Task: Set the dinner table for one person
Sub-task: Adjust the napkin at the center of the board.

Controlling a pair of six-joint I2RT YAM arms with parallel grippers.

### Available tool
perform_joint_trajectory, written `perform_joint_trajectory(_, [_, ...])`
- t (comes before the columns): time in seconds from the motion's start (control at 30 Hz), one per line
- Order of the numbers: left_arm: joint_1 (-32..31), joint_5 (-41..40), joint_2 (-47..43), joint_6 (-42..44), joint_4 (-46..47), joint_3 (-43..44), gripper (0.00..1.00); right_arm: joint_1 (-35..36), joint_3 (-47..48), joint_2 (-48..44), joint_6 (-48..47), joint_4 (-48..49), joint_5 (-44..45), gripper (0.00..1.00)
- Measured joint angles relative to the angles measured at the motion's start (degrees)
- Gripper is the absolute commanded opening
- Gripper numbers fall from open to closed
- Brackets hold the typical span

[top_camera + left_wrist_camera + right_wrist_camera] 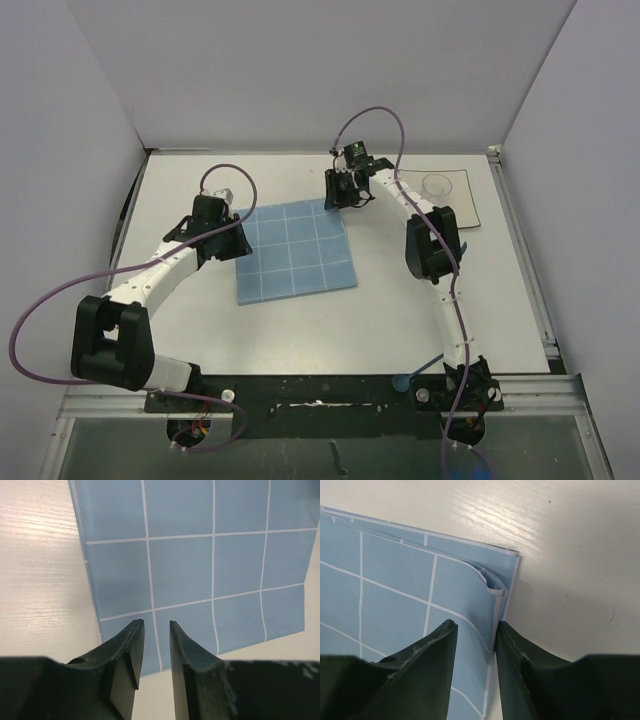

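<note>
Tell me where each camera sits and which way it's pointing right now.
Top external: above and behind the robot, looking down at the table; left arm and right arm show whole.
Left wrist: on the left arm, looking down past the left claw at an edge of the blue placemat.
Right wrist: on the right arm, looking past the right claw at the placemat's curled corner.
Shared: all three show the placemat.

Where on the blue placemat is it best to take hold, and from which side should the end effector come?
Probably its far right corner. There the top layer curls up off the layer below, so one finger could slip under; elsewhere the placemat lies flat. Come in from the right edge, where the right end effector hovers with its jaws apart.
</note>
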Motion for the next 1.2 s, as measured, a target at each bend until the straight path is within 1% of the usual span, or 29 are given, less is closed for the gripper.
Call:
perform_joint_trajectory(0.13, [0.0, 0.0, 0.2, 0.0, 0.0, 0.0, 0.25, -0.1, -2.1, 0.4, 0.0, 0.3, 0.0, 0.41])
perform_joint_trajectory(0.17, [0.0, 0.0, 0.4, 0.0, 0.0, 0.0, 0.25, -0.1, -2.4, 0.4, 0.0, 0.4, 0.0, 0.40])
perform_joint_trajectory(0.2, [0.0, 0.1, 0.6, 0.0, 0.0, 0.0, 0.25, -0.1, -2.7, 0.4, 0.0, 0.6, 0.0, 0.36])
perform_joint_trajectory(0.23, [0.0, 0.2, 0.8, 0.0, 0.0, 0.0, 0.25, -0.1, -2.7, 0.4, 0.0, 0.7, 0.0, 0.31])
perform_joint_trajectory(0.3, [0.0, 0.4, 1.2, -0.1, 0.0, 0.0, 0.25, -0.2, -2.7, 0.3, -0.1, 0.8, 0.1, 0.04])
perform_joint_trajectory(0.33, [0.0, 0.6, 1.3, -0.1, 0.0, 0.0, 0.24, -0.4, -2.8, 0.3, -0.2, 0.9, 0.4, 0.00])
perform_joint_trajectory(0.73, [0.0, 1.0, 1.3, -0.2, 0.3, -1.9, 0.24, -0.4, -3.5, 0.3, 2.7, 3.1, -1.2, 0.00])
perform_joint_trajectory(1.0, [0.0, 1.0, 1.9, -1.0, 1.0, -1.9, 0.23, 0.0, -0.2, 0.3, 4.5, 4.0, -4.4, 0.00])
perform_joint_trajectory(1.2, [0.0, 1.0, 3.1, -1.1, 1.5, -1.9, 0.22, 0.4, 0.2, 0.3, 5.2, 5.2, -5.7, 0.00])
